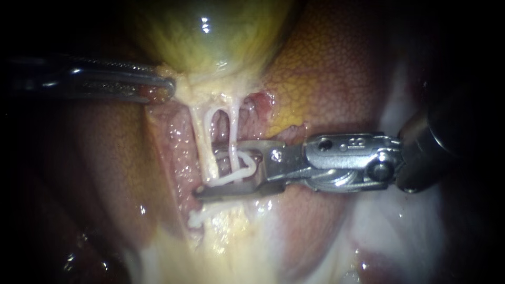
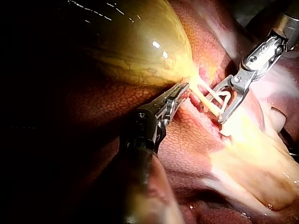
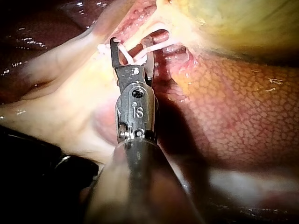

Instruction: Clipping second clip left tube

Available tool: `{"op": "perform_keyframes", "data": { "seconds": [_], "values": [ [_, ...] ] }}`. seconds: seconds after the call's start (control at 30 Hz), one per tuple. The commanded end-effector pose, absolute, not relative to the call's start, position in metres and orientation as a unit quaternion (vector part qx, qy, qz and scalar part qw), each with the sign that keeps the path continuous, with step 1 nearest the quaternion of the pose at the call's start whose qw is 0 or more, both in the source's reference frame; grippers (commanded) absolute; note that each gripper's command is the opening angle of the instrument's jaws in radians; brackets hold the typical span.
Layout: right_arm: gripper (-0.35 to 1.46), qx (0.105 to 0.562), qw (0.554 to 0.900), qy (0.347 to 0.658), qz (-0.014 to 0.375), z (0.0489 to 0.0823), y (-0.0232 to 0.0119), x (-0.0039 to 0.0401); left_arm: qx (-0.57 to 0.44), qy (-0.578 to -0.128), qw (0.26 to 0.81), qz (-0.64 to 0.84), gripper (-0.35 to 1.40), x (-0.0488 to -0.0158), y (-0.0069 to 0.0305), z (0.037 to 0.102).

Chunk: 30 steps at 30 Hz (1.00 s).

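The yellow-green gallbladder point(image 1: 210, 37) hangs above two pale tubes, the left tube point(image 1: 201, 138) and the right tube point(image 1: 232, 123). My left instrument point(image 1: 169, 87) is shut on tissue at the gallbladder's neck, as the left wrist view point(image 2: 184, 87) also shows. My right instrument point(image 1: 219, 168) holds a white V-shaped clip point(image 1: 247, 167) between jaws that stand wide apart. Both tubes cross the gap between those jaws, and the clip's free ends reach the left tube. Another white clip point(image 1: 197, 218) sits lower on the left tube, just beyond the lower jaw.
Red-brown liver point(image 1: 336, 68) surrounds the tubes on both sides. Pale fatty tissue point(image 1: 236, 247) spreads below them. In the right wrist view the right instrument point(image 3: 132, 45) straddles the tubes, with the lower clip point(image 3: 100, 46) beside one jaw.
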<state>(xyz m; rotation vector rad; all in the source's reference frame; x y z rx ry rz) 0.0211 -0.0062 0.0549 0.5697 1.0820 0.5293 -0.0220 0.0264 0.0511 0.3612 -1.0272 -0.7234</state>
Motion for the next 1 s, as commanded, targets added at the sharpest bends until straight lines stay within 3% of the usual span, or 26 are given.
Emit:
{"op": "perform_keyframes", "data": {
  "seconds": [0.03,1.0],
  "values": [
    [0.38,0.264,0.786,0.502,0.245,0.0549,-0.0062,0.021,0.168,-0.478,0.794,-0.336,-0.35,-0.022,0.0264,0.0511],
    [0.46,0.274,0.785,0.504,0.232,0.056,-0.0052,0.0151,0.168,-0.478,0.794,-0.336,-0.35,-0.0219,0.0264,0.0511]
  ]
}}
